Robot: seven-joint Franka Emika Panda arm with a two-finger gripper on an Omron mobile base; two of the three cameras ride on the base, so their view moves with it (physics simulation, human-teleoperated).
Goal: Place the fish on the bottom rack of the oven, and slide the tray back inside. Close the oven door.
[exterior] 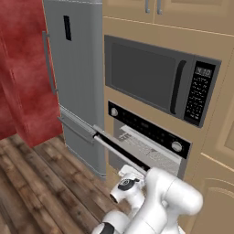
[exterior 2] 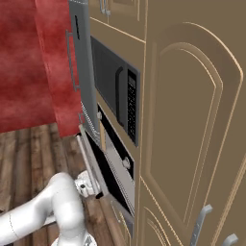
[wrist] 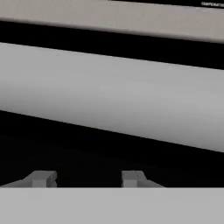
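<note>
Looking down the hand cam, your gripper (wrist: pixel 85 178) is sitting with fingers apart, holding nothing, at 6 o'clock under the oven door (exterior: pixel 119 153) handle (wrist: pixel 112 94), door hanging partly open.

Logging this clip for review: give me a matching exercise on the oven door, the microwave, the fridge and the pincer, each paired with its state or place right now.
Things:
1. oven door
2. microwave
3. fridge
4. pincer

States or places:
A. tall and grey, standing left of the oven
B. partly open, tilted out from the top
C. fingers apart, close up against the door's silver bar handle
D. shut, mounted above the oven

Pairs: 1-B, 2-D, 3-A, 4-C
</note>
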